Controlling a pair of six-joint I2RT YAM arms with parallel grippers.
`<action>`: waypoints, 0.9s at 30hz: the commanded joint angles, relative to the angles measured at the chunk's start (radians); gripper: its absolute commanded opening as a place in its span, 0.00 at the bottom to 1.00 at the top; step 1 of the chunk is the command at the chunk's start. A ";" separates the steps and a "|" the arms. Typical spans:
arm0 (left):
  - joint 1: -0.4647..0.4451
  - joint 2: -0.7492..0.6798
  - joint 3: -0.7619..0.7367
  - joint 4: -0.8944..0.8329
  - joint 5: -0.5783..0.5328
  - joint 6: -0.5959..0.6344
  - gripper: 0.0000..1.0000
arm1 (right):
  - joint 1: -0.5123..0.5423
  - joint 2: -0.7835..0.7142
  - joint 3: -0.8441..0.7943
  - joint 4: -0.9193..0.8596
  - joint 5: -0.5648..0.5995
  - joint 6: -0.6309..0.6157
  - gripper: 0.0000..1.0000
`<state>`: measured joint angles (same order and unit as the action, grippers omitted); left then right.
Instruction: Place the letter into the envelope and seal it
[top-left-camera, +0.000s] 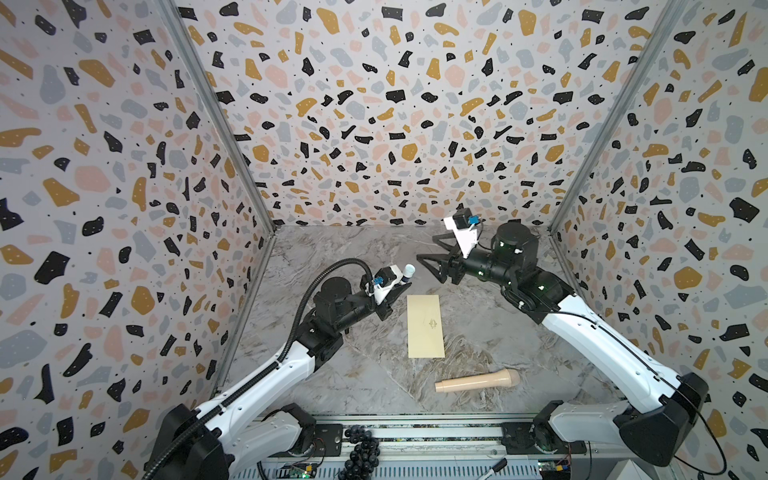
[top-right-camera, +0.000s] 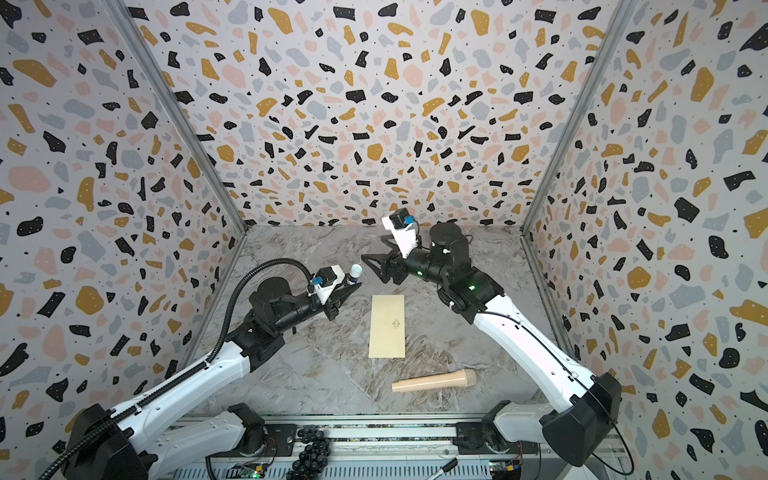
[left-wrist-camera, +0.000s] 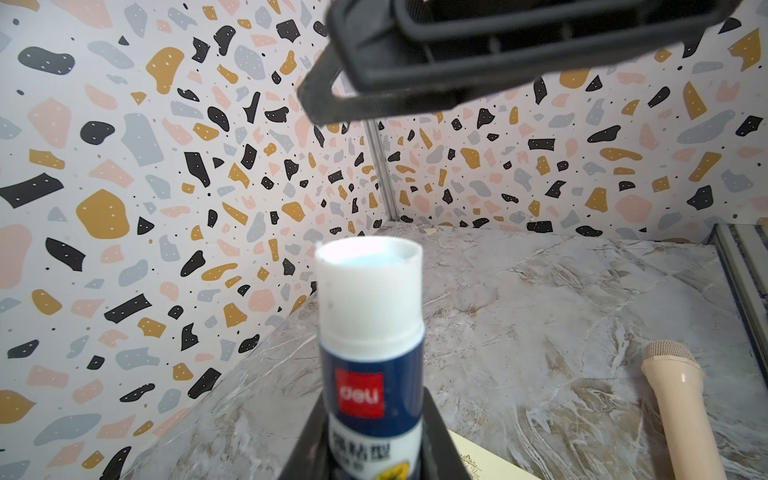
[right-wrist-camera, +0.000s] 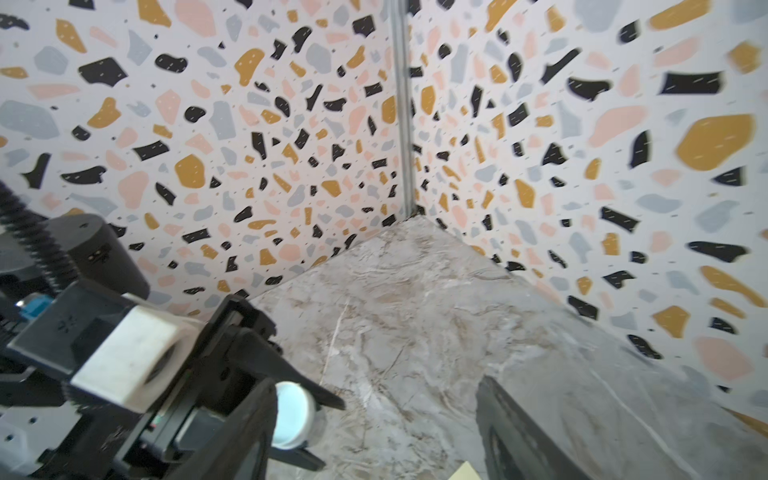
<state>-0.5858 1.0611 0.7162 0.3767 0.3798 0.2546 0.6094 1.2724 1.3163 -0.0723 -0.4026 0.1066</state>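
The pale yellow envelope (top-left-camera: 425, 326) (top-right-camera: 387, 326) lies flat mid-table with its small emblem facing up; one corner shows in the left wrist view (left-wrist-camera: 490, 461) and a corner tip in the right wrist view (right-wrist-camera: 463, 471). The letter is out of view. My left gripper (top-left-camera: 404, 286) (top-right-camera: 352, 287) (left-wrist-camera: 370, 451) is shut on an uncapped glue stick (top-left-camera: 409, 272) (top-right-camera: 355, 274) (left-wrist-camera: 370, 332) (right-wrist-camera: 293, 413), held above the table behind the envelope's far left corner. My right gripper (top-left-camera: 430, 251) (top-right-camera: 374, 249) (right-wrist-camera: 374, 436) hangs open and empty just right of the stick's tip.
A beige toy microphone (top-left-camera: 478, 381) (top-right-camera: 434, 381) (left-wrist-camera: 677, 407) lies near the front of the table, on the right. A bunch of dark beads (top-left-camera: 361, 451) sits on the front rail. Patterned walls close in the left, back and right sides.
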 joint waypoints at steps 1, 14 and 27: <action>-0.003 -0.032 0.019 0.034 0.010 0.016 0.00 | -0.060 -0.021 0.004 -0.055 0.101 -0.011 0.79; -0.003 -0.059 -0.010 0.034 0.026 0.019 0.00 | -0.343 0.195 0.057 -0.261 0.259 -0.003 0.83; -0.004 -0.067 -0.031 0.028 0.029 0.034 0.00 | -0.455 0.431 0.087 -0.283 0.301 -0.025 0.84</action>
<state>-0.5858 1.0138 0.6937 0.3599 0.3885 0.2760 0.1669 1.6901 1.3521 -0.3374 -0.1184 0.0952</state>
